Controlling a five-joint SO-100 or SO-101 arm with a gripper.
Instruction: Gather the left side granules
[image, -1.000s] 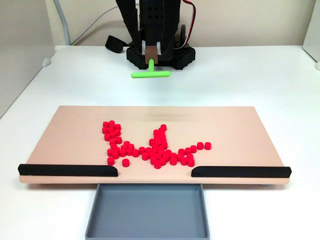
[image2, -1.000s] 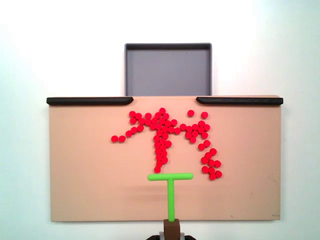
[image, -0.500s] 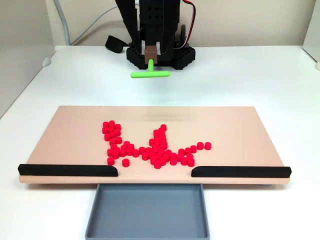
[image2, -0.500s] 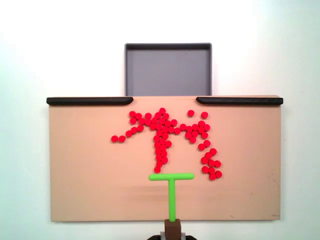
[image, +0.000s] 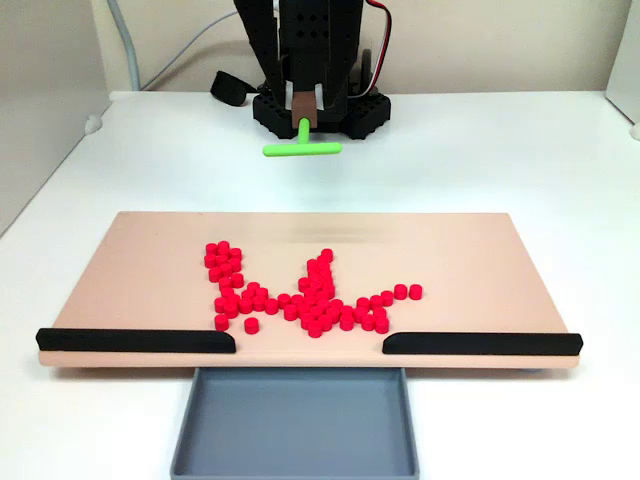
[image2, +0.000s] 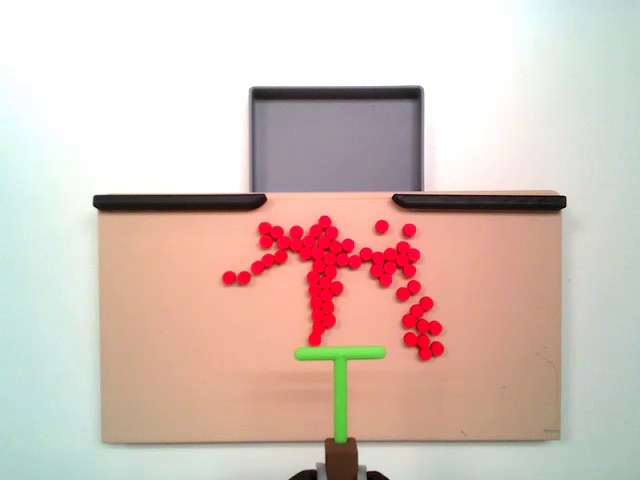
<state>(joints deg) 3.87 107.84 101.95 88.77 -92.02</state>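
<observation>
granules (image2: 325, 262): dozens of tiny red cylinders, too many to count exactly, all on the board. Main clump sits mid-board near the gap between the strips in both fixed views (image: 315, 300). One arm of approx 9 trails to the lower right in a fixed view (image2: 423, 330), 2 strays off to the left (image2: 236, 277), 1 loner close to the right strip (image2: 382, 226).

tool (image2: 341, 378): 1, green T-shape, crossbar facing the granules, just short of the tip of the middle column, not touching afaict. In a fixed view (image: 302, 145) hangs above the white table, behind the board's far edge.

strips: 2, long & black, along the board edge nearest the tray, one per side (image2: 179, 201) (image2: 478, 201), gap between them.

board (image: 470, 270): 1, tan, flat on the white table (image: 500, 150).

tray (image2: 336, 140): 1, grey, shallow, butted against the board right at the gap.

arm (image: 305, 45): 1, black, standing upright over its base at the far end of the table, wrist pointing toward the board.

gripper (image: 303, 108): clamped on the tool's stem via a brown block, stem sticking straight out.
</observation>
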